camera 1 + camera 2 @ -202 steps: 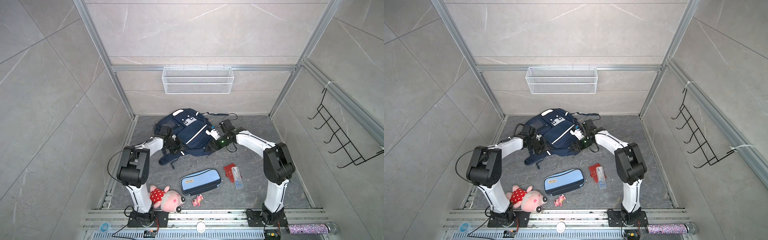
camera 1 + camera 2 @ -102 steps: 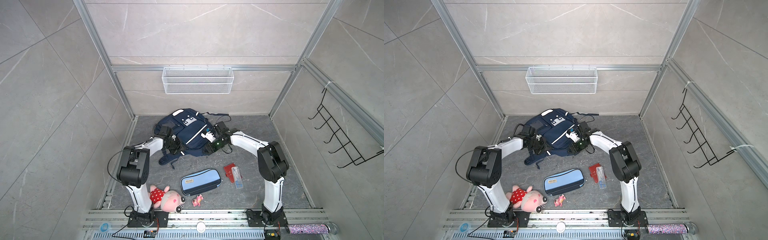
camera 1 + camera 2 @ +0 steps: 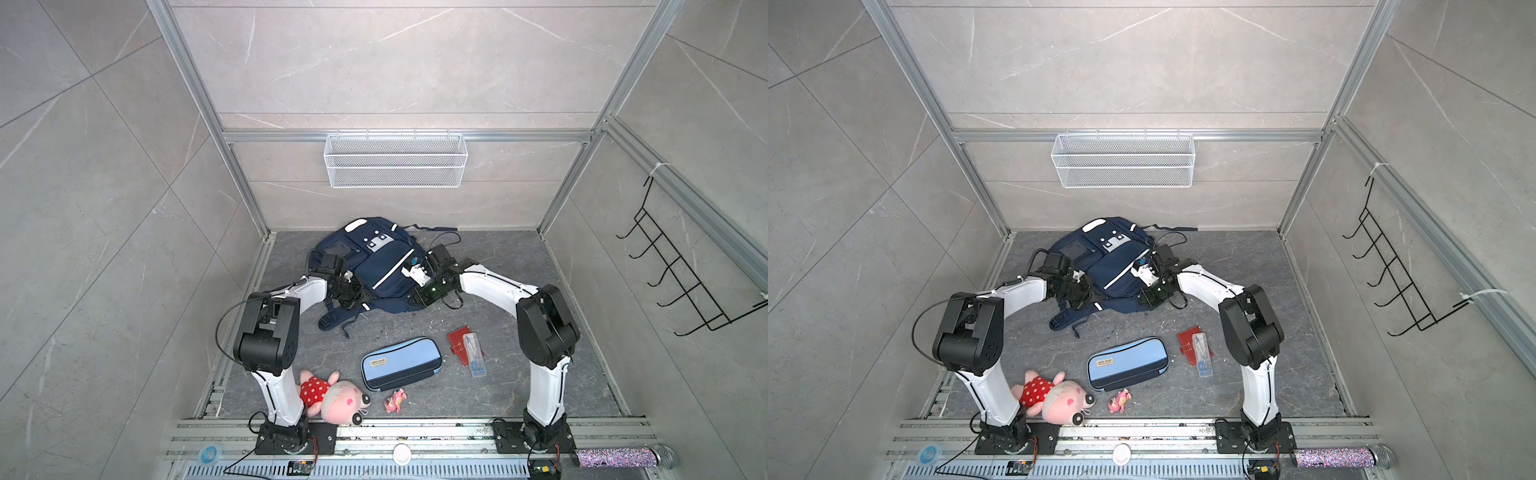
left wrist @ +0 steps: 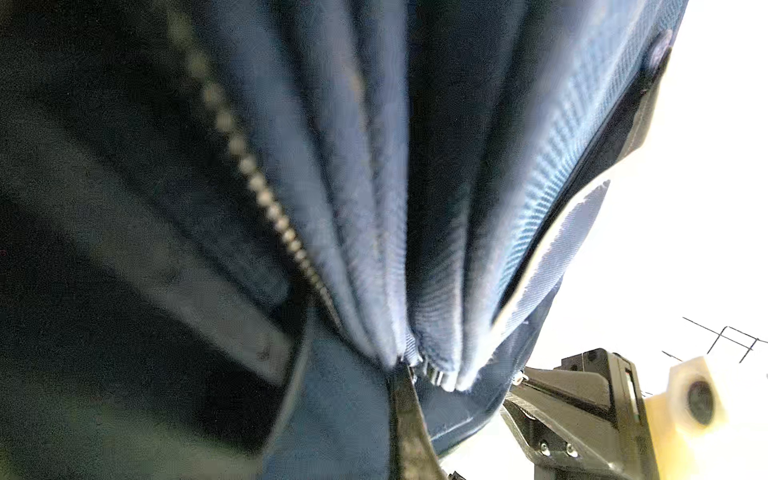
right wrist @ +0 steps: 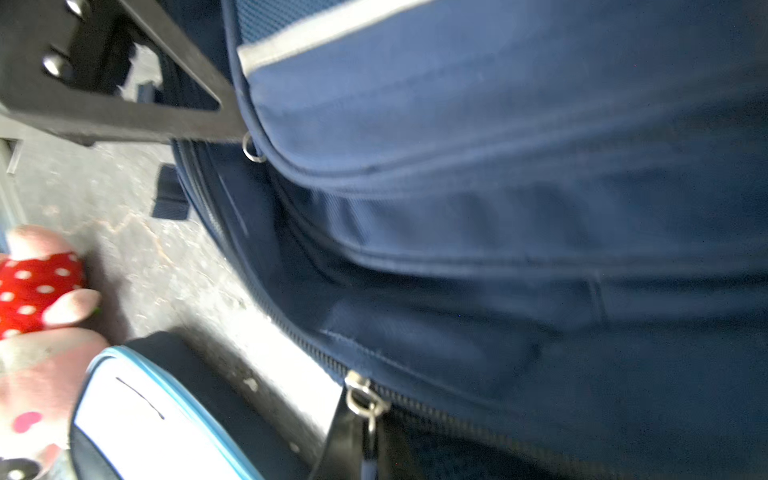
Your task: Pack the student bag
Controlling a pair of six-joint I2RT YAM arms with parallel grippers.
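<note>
The student bag (image 3: 386, 266) (image 3: 1113, 266), navy with white stripes, lies flat at the back of the floor. My left gripper (image 3: 353, 297) (image 3: 1086, 297) sits at its lower left edge. In the left wrist view this gripper (image 4: 409, 374) is shut on a bunch of the bag's fabric (image 4: 415, 249) where a zip line ends. My right gripper (image 3: 415, 297) (image 3: 1144, 297) is low at the bag's lower right edge. Seen from the right wrist, this gripper (image 5: 365, 436) is shut on the metal zip pull (image 5: 363, 397) of a closed zip.
A light-blue pencil case (image 3: 401, 363) lies in front of the bag. A red case with a clear box (image 3: 465, 347) is to its right. A pink plush (image 3: 332, 395) and a small pink toy (image 3: 395, 403) lie near the front rail. A wire basket (image 3: 395, 160) hangs on the back wall.
My right gripper moved slightly down at the bag's lower right edge and went from open to shut on the zip pull. The left arm has not moved.
</note>
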